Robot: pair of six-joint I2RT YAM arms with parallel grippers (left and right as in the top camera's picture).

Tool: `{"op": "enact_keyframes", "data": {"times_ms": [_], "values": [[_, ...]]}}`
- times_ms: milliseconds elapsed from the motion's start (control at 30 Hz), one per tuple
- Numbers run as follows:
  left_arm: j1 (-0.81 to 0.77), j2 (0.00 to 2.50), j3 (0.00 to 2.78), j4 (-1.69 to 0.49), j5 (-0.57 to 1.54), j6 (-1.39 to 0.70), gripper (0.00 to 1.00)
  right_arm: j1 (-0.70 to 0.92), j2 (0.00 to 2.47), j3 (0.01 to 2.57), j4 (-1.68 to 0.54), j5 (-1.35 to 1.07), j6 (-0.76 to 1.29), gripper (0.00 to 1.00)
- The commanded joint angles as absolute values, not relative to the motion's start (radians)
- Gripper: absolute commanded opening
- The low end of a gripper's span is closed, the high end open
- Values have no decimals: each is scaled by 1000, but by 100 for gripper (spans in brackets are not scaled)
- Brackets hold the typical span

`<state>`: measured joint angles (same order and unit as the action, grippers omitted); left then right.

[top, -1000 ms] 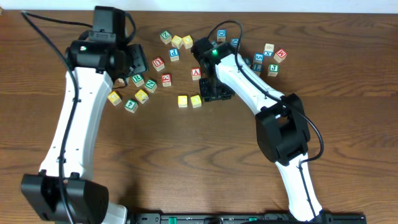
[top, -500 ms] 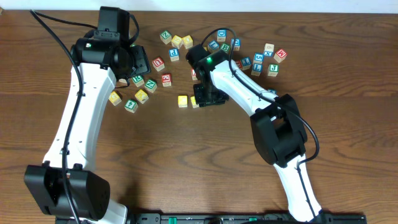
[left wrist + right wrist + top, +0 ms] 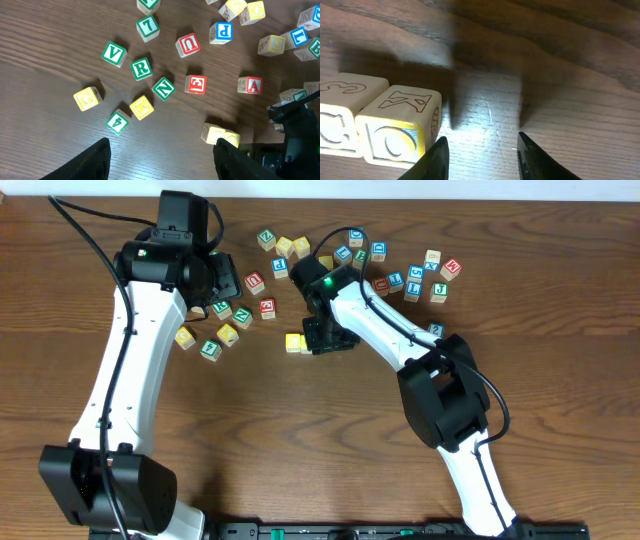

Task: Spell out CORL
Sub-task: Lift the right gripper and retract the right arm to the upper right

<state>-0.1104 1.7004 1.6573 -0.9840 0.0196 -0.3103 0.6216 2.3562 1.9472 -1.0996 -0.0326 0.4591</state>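
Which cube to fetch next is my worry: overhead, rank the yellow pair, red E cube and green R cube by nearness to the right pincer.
1. Yellow pair: beside the right pincer, image-left.
2. Red E cube: farther up-left.
3. Green R cube: farthest left.

Table (image 3: 300,440): dark brown wood-grain top, fills nearly every view, with a bright glare patch in the right wrist view. Pale strip (image 3: 420,185) along its far edge. Black rail (image 3: 330,531) along its near edge.
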Motion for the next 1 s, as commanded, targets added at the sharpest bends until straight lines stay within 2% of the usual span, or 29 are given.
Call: {"op": "enact_keyframes", "data": {"times_ms": [0, 167, 433, 833, 967], "values": [[-108, 1704, 1644, -982, 7, -311, 65, 628, 2342, 1944, -1092, -37, 456, 38], [-108, 1704, 1644, -982, 7, -311, 65, 626, 2341, 1945, -1089, -36, 456, 36], [-108, 1704, 1644, -982, 7, -310, 65, 589, 2283, 1951, -1092, -36, 443, 37], [-108, 1695, 1681, -987, 7, -263, 65, 498, 2085, 1951, -1093, -29, 392, 58], [-108, 1669, 1686, -986, 5, -252, 65, 469, 2033, 1951, -1092, -29, 387, 61]]}}
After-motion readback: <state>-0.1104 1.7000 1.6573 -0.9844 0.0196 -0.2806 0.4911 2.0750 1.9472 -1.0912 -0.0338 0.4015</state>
